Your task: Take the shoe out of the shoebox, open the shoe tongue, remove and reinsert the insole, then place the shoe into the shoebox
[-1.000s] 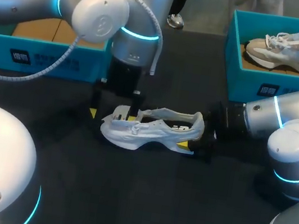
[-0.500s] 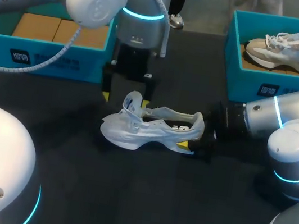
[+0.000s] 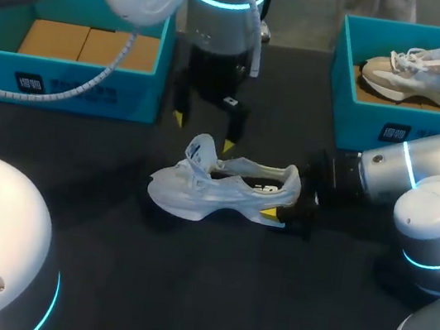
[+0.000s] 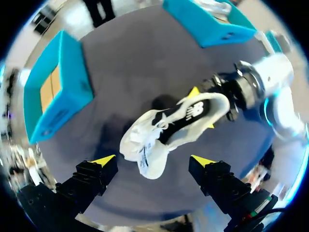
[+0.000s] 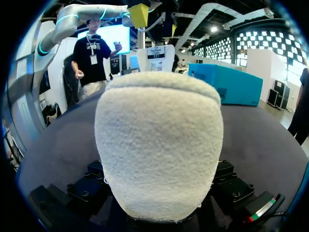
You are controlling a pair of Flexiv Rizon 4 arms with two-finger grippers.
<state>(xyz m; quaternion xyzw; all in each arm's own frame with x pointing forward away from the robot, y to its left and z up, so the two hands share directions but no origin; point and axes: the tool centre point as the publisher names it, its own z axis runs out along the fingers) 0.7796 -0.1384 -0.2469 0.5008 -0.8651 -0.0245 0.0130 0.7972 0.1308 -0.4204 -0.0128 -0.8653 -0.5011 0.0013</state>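
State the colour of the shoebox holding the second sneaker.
Teal. The shoebox shows best in the head view.

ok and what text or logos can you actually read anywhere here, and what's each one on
On the left shoebox, front wall: a white logo and a row of characters, too blurred to read.
On the right shoebox, front wall: the same kind of white print, unreadable.
On the shoe, inside: a white "NB" logo.
On the tongue label: lines of black print, too small to read.
Nothing else is clear enough to quote.
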